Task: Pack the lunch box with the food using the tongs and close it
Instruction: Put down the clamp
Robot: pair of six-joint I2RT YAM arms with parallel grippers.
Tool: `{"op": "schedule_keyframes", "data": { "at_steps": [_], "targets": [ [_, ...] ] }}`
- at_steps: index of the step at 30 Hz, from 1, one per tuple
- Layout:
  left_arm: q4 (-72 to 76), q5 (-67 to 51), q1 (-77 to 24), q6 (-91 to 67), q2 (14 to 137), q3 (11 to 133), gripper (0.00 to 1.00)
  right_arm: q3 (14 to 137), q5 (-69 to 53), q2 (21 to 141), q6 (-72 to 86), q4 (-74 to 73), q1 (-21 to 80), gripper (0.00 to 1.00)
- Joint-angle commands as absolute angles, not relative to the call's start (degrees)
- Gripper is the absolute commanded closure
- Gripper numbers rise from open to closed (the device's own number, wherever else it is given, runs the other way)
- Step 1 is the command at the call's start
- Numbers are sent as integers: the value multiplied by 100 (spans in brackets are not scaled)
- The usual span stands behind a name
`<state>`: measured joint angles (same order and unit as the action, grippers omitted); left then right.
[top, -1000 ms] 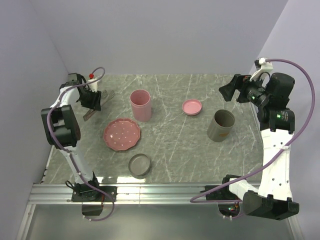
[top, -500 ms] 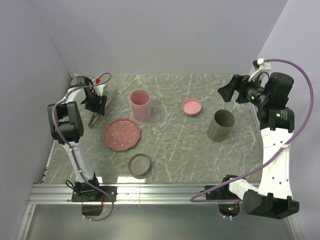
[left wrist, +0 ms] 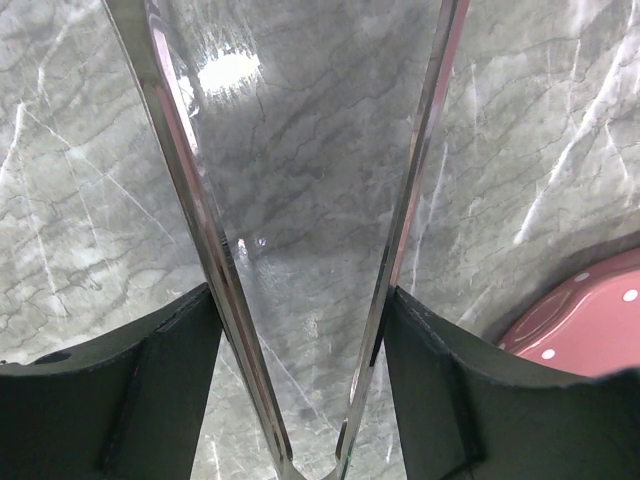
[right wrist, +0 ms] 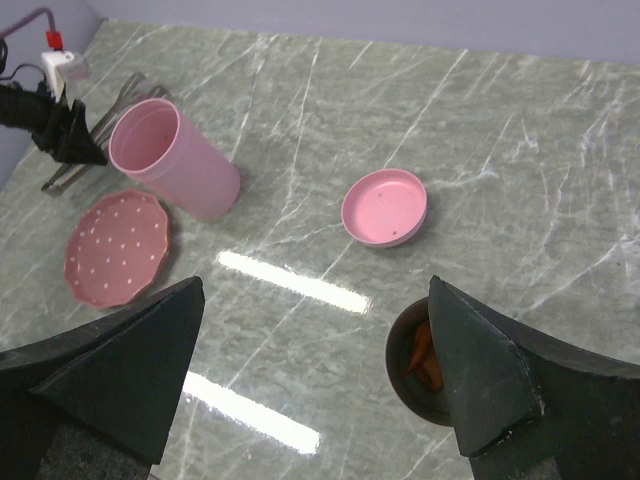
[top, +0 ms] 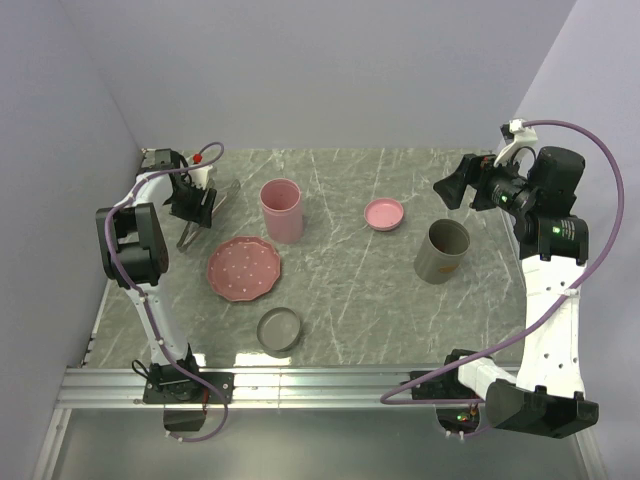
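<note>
The silvery tongs (top: pixel 189 238) lie at the far left of the table, their two arms (left wrist: pixel 190 200) spreading in a V. My left gripper (top: pixel 196 205) straddles them low over the table, and both fingers (left wrist: pixel 150 380) touch a tong arm from outside. The lunch box, a grey round pot (top: pixel 441 250), stands at the right with orange-red strips of food (right wrist: pixel 424 352) inside. Its grey lid (top: pixel 279 329) lies apart at the front. My right gripper (right wrist: pixel 312 300) hangs open high above the pot, holding nothing.
A pink dotted plate (top: pixel 244 268) lies bare just right of the tongs, its rim showing in the left wrist view (left wrist: pixel 590 325). A tall pink cup (top: pixel 281 210) stands behind it. A small pink dish (top: pixel 384 214) lies mid-table. Walls close in the left and back.
The left arm has moved only a little while its gripper stayed on the tongs, which shifted slightly. The left jaws have widened with the tongs' arms. The right arm barely moved.
</note>
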<state>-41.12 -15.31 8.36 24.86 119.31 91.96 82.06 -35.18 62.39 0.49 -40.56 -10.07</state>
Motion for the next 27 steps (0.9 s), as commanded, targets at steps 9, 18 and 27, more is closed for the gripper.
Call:
{"op": "schedule_keyframes", "data": {
  "at_steps": [9,18,27],
  "targets": [
    [-4271,-1670,809,2522,11926,9439,15,8367,-3744,6293,-193,-4245,-1020,0],
    [-4394,-1731,791,2514,11848,9536,12,8464,-3744,6311,-316,-4359,-1002,0],
    [-4825,-1925,809,2505,11488,10133,7,8657,-3543,6503,-483,-4605,-731,0]
  ]
}}
